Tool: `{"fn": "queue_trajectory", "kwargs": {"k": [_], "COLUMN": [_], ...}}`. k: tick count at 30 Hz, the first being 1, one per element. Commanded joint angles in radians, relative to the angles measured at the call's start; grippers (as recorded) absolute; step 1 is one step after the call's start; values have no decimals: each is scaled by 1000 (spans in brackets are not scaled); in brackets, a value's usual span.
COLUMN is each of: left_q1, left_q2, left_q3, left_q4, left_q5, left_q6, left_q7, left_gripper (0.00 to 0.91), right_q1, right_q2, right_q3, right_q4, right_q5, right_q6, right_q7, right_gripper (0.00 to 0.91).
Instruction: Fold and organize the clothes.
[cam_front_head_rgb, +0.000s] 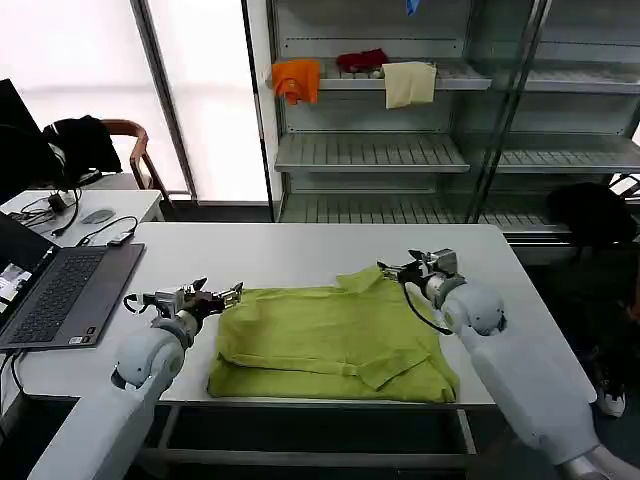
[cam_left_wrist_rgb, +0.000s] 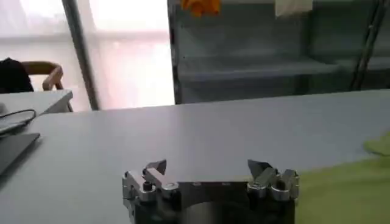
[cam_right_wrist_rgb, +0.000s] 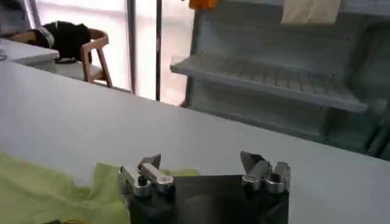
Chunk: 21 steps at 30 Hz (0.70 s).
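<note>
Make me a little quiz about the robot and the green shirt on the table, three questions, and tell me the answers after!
1. True or false: the left gripper is holding the green T-shirt.
2. Which lies beside the shirt on the table? A) a laptop B) a teapot C) a football
3. Fill in: the right gripper sits at the shirt's far ____ corner, seen from the robot.

Key:
1. False. Its fingers are open, at the shirt's left edge.
2. A. The laptop lies open on the table's left end.
3. Right. It is open too, gripping nothing. The shirt lies partly folded between both grippers.
</note>
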Motion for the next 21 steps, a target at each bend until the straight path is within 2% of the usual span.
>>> {"fn": "queue_trajectory", "kwargs": {"k": [1,16,17,18,19,20,21], "left_q1": [-83,-49,-47,-45,-43,-40,-39], "left_q2": [-7,-30,-32,-33,-34,-34,-35], "left_q3": [25,35,35,35,36,38,38], "left_q4": [168,142,139,136,133,130,130], "left_q5": [63,60,60,60,60,59,60], "left_q6": [11,10,10,10,10,10,10], "left_q7": [30,48,48,48,49,49,50], "left_gripper": [907,907,846,675,574,222,101], "right_q1": [119,90,88,85,82,75,73], "right_q2": [87,85,84,81,79,76,76], "right_q3": [-87,-80,-80,-80,-80,-79,-77], "right_q4": [-182,-173,-172,-169,-166,-165,-165], "right_q5": [-80,-99,-99,-100,-100,-101,-102], "right_q6": [-23,-23,-23,-23,-23,-23,-22], "right_q7": [-39,-57,-59,-61,-65,-69,-71], "right_gripper": [907,907,897,826,766,484,484]}}
